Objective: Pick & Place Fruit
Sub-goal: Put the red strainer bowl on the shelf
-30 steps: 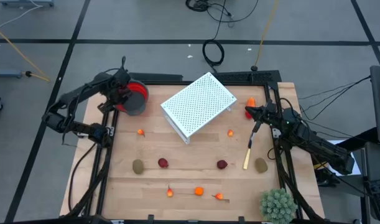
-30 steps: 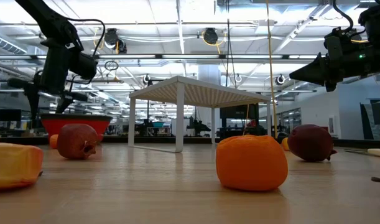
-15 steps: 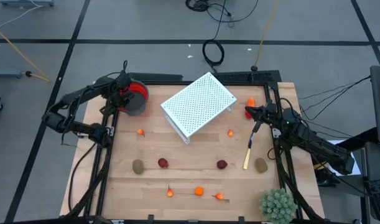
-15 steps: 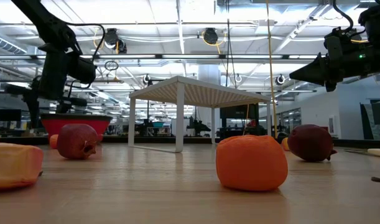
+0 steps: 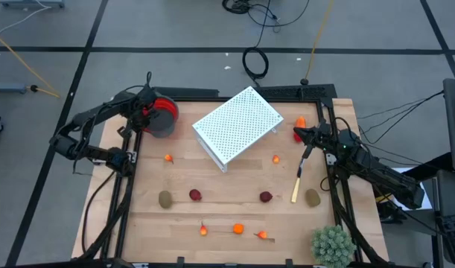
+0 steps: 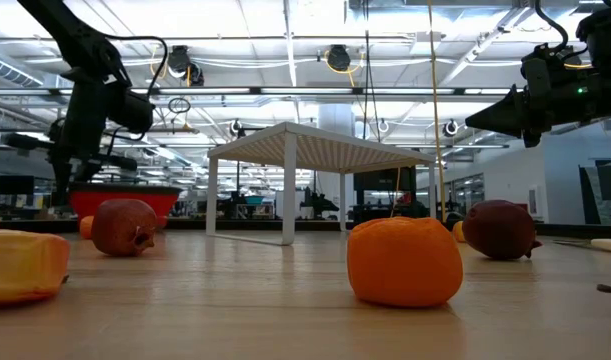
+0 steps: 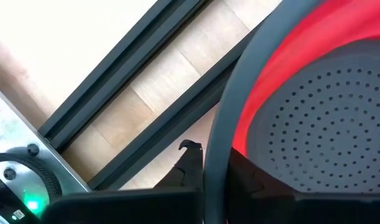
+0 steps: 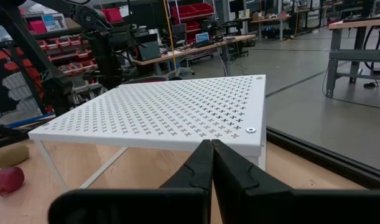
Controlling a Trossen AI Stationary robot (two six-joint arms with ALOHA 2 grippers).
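Observation:
A red and grey bowl (image 5: 162, 117) stands at the table's far left, and my left gripper (image 5: 144, 119) is shut on its rim. The fruit lies loose on the wooden table. There are two olive-brown ovals (image 5: 165, 199) (image 5: 312, 197) and two dark red balls (image 5: 195, 195) (image 5: 266, 196). There are also several small orange pieces (image 5: 238, 228) and a red-orange piece (image 5: 299, 121). My right gripper (image 5: 296, 135) is shut and level at the far right, beside the red-orange piece, and holds nothing. My left gripper grips the bowl's grey rim (image 7: 213, 143) on the side toward the table's left edge. One finger (image 7: 188, 167) is outside the wall and the other (image 7: 255, 174) is inside. The fingers come from above, pointing down. The bowl stands on the table.
A white perforated stand (image 5: 238, 125) on thin legs fills the far middle. A pale yellow stick (image 5: 296, 186) lies near the right oval. A spiky green ball (image 5: 331, 244) sits at the near right corner. Black frame rails (image 5: 123, 186) run along the table's sides.
My left gripper has stayed over the bowl's left rim and has shut, taking hold of the rim. The bowl has kept its place.

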